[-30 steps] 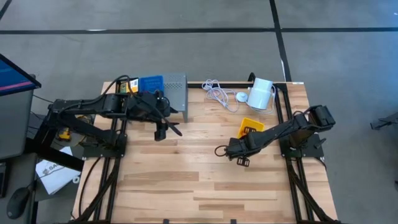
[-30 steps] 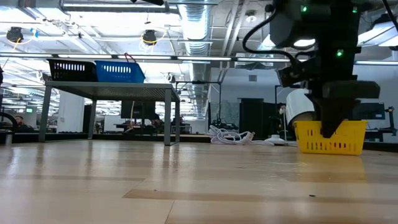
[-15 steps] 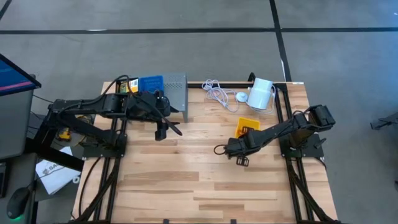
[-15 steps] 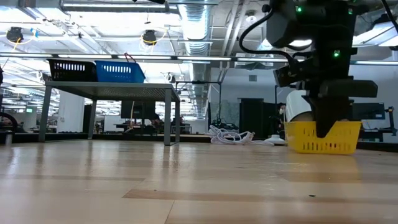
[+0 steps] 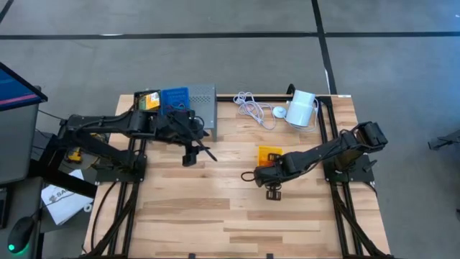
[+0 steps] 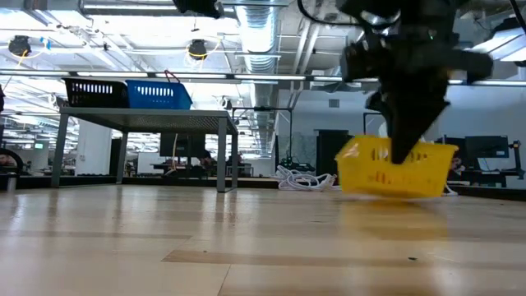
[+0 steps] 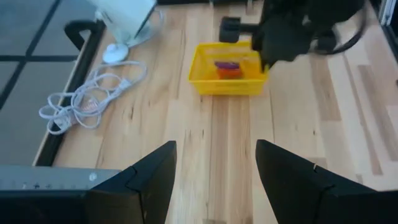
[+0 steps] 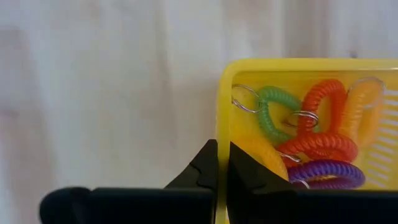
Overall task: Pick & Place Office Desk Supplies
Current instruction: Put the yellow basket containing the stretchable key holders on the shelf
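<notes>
Judging progress across the pale wooden table [image 5: 215,208], sorting looks well under way. By the far-left corner the left end effector [image 5: 195,152] hangs with fingers spread, empty. Mid-table, the right end effector [image 5: 267,175] pinches the wall of the small yellow plastic bin [image 5: 267,154], tilted, already holding coiled loops [image 8: 317,146]; setting it down remains.

Industrial lab; exposed ducts [image 6: 263,33], wooden robot table [image 5: 215,208].

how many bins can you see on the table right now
3: a yellow bin mid-table, gripped at its wall by the right gripper, and a blue and a black bin at the far left edge.
</notes>
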